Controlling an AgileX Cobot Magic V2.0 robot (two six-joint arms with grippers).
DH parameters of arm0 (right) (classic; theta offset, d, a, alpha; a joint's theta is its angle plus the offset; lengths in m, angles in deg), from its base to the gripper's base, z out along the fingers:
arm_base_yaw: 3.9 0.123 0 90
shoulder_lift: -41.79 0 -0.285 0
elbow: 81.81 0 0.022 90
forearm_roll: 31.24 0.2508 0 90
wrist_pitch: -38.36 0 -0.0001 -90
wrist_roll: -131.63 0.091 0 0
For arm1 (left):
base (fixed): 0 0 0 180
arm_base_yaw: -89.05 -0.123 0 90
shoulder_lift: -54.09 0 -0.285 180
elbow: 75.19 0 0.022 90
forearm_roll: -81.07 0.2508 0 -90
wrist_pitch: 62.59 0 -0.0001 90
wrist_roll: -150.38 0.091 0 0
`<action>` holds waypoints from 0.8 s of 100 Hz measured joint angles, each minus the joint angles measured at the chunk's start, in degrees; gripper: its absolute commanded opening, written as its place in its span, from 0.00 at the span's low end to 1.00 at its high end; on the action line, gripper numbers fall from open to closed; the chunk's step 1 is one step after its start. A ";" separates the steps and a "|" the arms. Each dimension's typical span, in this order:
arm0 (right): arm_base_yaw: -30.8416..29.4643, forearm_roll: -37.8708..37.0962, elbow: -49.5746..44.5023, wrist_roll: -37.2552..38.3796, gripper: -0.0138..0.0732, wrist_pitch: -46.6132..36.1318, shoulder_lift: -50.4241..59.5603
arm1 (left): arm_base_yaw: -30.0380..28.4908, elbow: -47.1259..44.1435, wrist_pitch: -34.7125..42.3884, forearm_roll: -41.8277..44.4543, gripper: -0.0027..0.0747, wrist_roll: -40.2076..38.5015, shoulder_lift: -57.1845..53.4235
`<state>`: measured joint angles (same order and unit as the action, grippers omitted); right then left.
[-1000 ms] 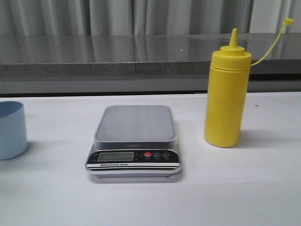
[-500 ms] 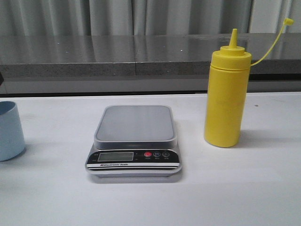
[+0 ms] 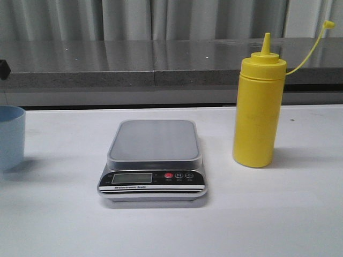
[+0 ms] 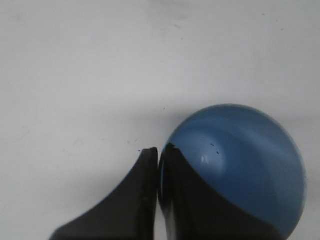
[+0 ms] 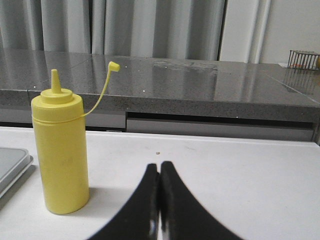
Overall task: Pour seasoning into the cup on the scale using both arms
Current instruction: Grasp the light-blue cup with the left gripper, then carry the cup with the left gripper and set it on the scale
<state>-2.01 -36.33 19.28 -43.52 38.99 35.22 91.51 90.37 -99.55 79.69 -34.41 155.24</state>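
Note:
The pale blue cup (image 3: 9, 136) is at the far left edge of the front view, partly cut off, well left of the scale (image 3: 154, 155). Seen from above in the left wrist view, the cup (image 4: 245, 160) has its wall pinched by my left gripper (image 4: 158, 149), one finger outside the rim and one inside. The grey platform of the scale carries nothing. The yellow seasoning bottle (image 3: 257, 110) stands upright to the right of the scale, its cap hanging off on the tether. My right gripper (image 5: 160, 164) is shut and empty, held well above the table, short of the bottle (image 5: 60, 155).
A grey stone ledge (image 3: 161, 61) with curtains behind runs along the far side of the table. A corner of the scale (image 5: 12, 162) shows beside the bottle in the right wrist view. A small black arm part (image 3: 3, 69) shows at the left edge.
The cup has shifted left and risen slightly at the left edge of the front view. A black arm part has appeared above it. Scale and bottle have not moved.

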 measured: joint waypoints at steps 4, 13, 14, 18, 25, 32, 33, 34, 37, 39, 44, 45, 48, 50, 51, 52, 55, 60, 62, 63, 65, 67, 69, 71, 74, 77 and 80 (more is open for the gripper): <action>0.00 0.00 0.00 0.00 0.08 0.00 0.00 | 0.00 0.93 -0.67 -1.09 0.01 0.96 0.00; 0.00 0.00 0.00 0.00 0.08 0.00 0.00 | 0.00 2.83 -1.48 -4.21 0.01 3.24 0.00; 0.00 0.00 0.00 0.00 0.08 0.00 0.00 | 0.00 2.97 -1.60 -4.72 0.01 3.52 0.00; 0.00 0.00 0.00 0.00 0.08 0.00 0.00 | 0.00 3.83 -2.01 -5.93 0.01 4.22 0.00; 0.00 0.00 0.00 0.00 0.08 0.00 0.00 | 0.00 5.16 -2.57 -8.22 0.01 4.78 0.00; 0.00 0.00 0.00 0.00 0.08 0.00 0.00 | 0.46 6.47 -3.17 -9.72 0.01 5.25 0.00; 0.00 0.00 0.00 0.00 0.08 0.00 0.00 | 0.60 6.61 -3.18 -9.89 0.01 5.35 0.00; 0.00 0.00 0.00 0.00 0.08 0.00 0.00 | 0.79 6.89 -3.31 -9.91 0.01 5.35 0.00; 0.00 0.00 0.00 0.00 0.08 0.00 0.00 | 1.24 7.48 -3.65 -10.13 0.01 5.35 0.00; 0.00 0.00 0.00 0.00 0.08 0.00 0.00 | 1.68 7.92 -3.84 -10.30 0.01 5.35 0.04; 0.00 0.00 0.00 0.00 0.08 0.00 0.00 | 3.10 8.87 -4.11 -10.69 0.01 5.35 0.04; 0.00 0.00 0.00 0.00 0.08 0.00 0.00 | 3.59 9.10 -4.11 -10.83 0.01 5.35 0.04; 0.00 0.00 0.00 0.00 0.08 0.00 0.00 | 4.62 9.60 -4.22 -10.94 0.01 5.38 0.04; 0.00 0.00 0.00 0.00 0.08 0.00 0.00 | 5.43 9.95 -4.22 -10.94 0.01 5.38 0.04; 0.00 0.00 0.00 0.00 0.08 0.00 0.00 | 5.70 10.07 -4.22 -11.02 0.01 5.38 0.04; 0.00 0.00 0.00 0.00 0.08 0.00 0.00 | 6.25 10.29 -4.22 -11.02 0.01 5.38 0.04; 0.00 0.00 0.00 0.00 0.08 0.00 0.00 | 7.31 10.77 -4.34 -11.18 0.01 5.38 0.13; 0.00 0.00 0.00 0.00 0.08 0.00 0.00 | 9.07 11.68 -4.34 -11.30 0.01 5.38 0.35; 0.00 0.00 0.00 0.00 0.08 0.00 0.00 | 9.81 12.15 -4.47 -11.30 0.01 5.38 0.51; 0.00 0.00 0.00 0.00 0.08 0.00 0.00 | 10.04 12.32 -4.61 -11.42 0.01 5.38 0.66; 0.00 0.00 0.00 0.00 0.08 0.00 0.00 | 10.75 12.83 -4.76 -11.52 0.01 5.38 1.05; 0.00 0.00 0.00 0.00 0.08 0.00 0.00 | 11.40 13.35 -4.90 -11.69 0.01 5.38 1.42; 0.00 0.00 0.00 0.00 0.08 0.00 0.00 | 12.00 13.87 -5.01 -11.83 0.01 5.38 1.70; 0.00 0.00 0.00 0.00 0.08 0.00 0.00 | 12.56 14.39 -5.16 -11.93 0.01 5.38 2.16; 0.00 0.00 0.00 0.00 0.08 0.00 0.00 | 13.27 15.06 -5.38 -12.08 0.01 5.38 2.97; 0.00 0.00 0.00 0.00 0.08 0.00 0.00 | 13.98 15.71 -5.53 -12.20 0.01 5.38 3.64; 0.00 0.00 0.00 0.00 0.08 0.00 0.00 | 14.83 16.48 -5.66 -12.28 0.01 5.38 4.33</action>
<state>-2.01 -36.33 19.28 -43.52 38.99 35.22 106.34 106.84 -105.21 67.41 -29.03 159.57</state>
